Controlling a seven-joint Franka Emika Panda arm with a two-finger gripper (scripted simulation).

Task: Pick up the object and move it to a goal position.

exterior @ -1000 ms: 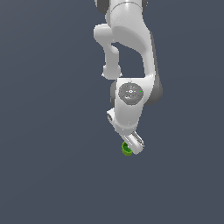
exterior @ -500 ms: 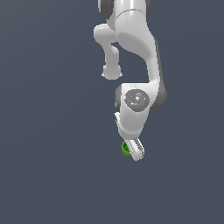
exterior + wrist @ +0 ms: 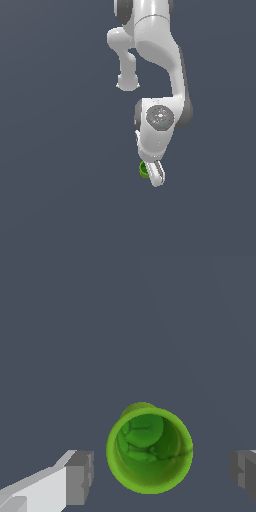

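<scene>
The object is a small bright green cup (image 3: 149, 450) with a darker hollow top. In the wrist view it stands upright between my two grey fingertips (image 3: 80, 477), with a gap on each side. My gripper (image 3: 162, 473) is open around it and does not touch it. In the exterior view the cup (image 3: 143, 170) shows beside my white gripper (image 3: 152, 175), which covers only its right part. The arm reaches down from the top of that view.
The floor is plain dark grey-blue (image 3: 60, 190) all around, with no other objects or edges in sight. No goal marker shows in either view.
The arm's hand has swung slightly toward the exterior view's right and lowered over the cup. The cup has stayed in place.
</scene>
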